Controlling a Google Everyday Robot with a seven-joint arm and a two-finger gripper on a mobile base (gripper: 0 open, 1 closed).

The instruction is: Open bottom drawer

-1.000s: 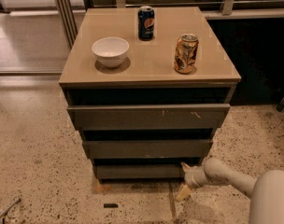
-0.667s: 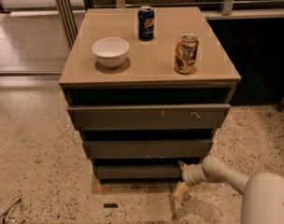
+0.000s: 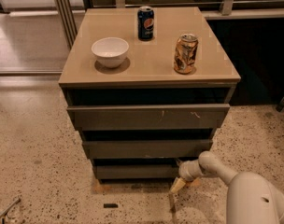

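A low three-drawer desk (image 3: 156, 71) is seen from above and in front on a speckled floor (image 3: 39, 162). The bottom drawer (image 3: 137, 172), a plain dark slab front, is found lowest in the stack, under the middle drawer (image 3: 146, 149) and the wider top drawer (image 3: 146, 117), which is marked by pale scratches. Its long axis is laid level from left to right, and its face is turned straight towards the camera; it is set furthest back of the three fronts. The end effector (image 3: 177, 185) is held low, just off the floor, at the right end of the bottom drawer, at the tip of a pale arm (image 3: 216, 168) reaching in from the lower right. It is fully open, and contact with the drawer front cannot be made out. On the desk top a white bowl (image 3: 110, 51) is placed at the left, a blue can (image 3: 145, 23) upright at the back, and a gold can (image 3: 186, 53) upright at the right, each well apart from the others. A small dark object (image 3: 110, 205) is seen lying on the floor in front of the desk.
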